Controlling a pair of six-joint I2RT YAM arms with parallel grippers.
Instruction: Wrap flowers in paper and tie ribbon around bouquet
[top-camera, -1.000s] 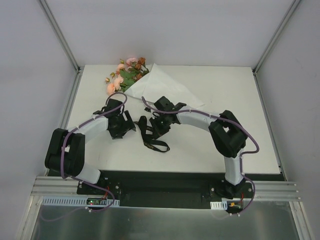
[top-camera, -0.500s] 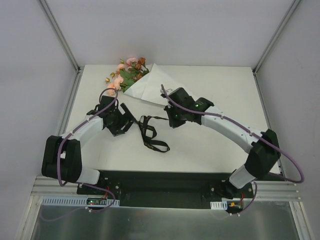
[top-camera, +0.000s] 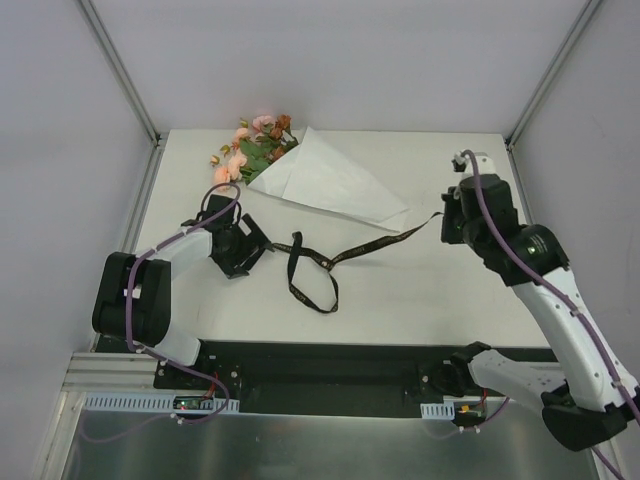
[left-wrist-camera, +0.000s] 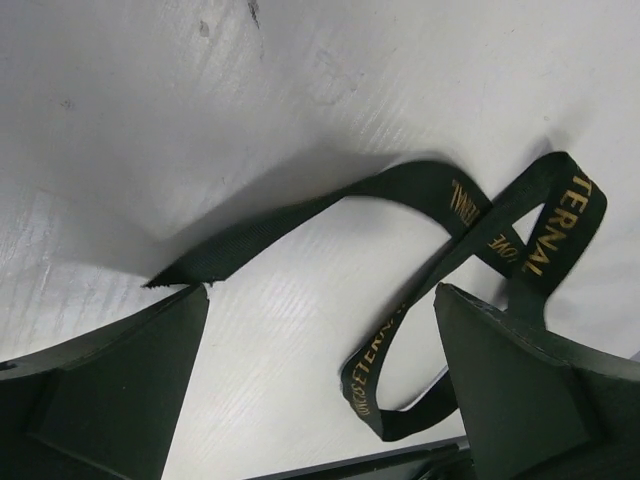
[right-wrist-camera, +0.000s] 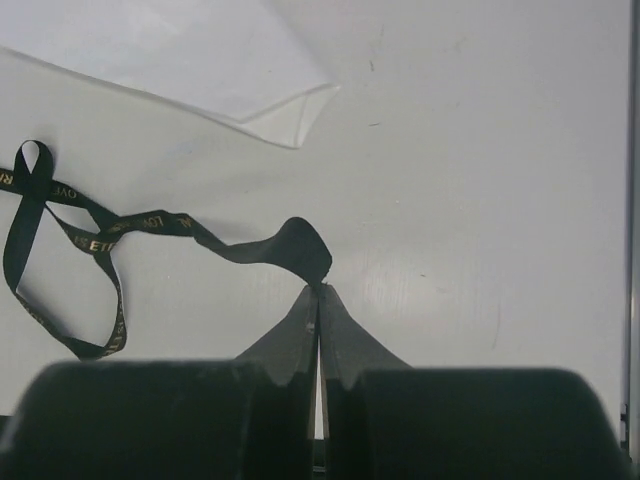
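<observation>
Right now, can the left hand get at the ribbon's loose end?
Probably yes. The left hand is open, and the ribbon end lies just ahead of its fingers, with nothing between them.

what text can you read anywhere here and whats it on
"TERNAL": gold letters on the black ribbon, left wrist view; the start of the word is hidden.
"ETERN": same ribbon, lower loop; the rest curls out of sight.
"OVE": same ribbon, partly hidden where it crosses itself.
Top view: the ribbon lettering is too small to read. More gold letters show on the ribbon in the right wrist view, such as "ETE".
</observation>
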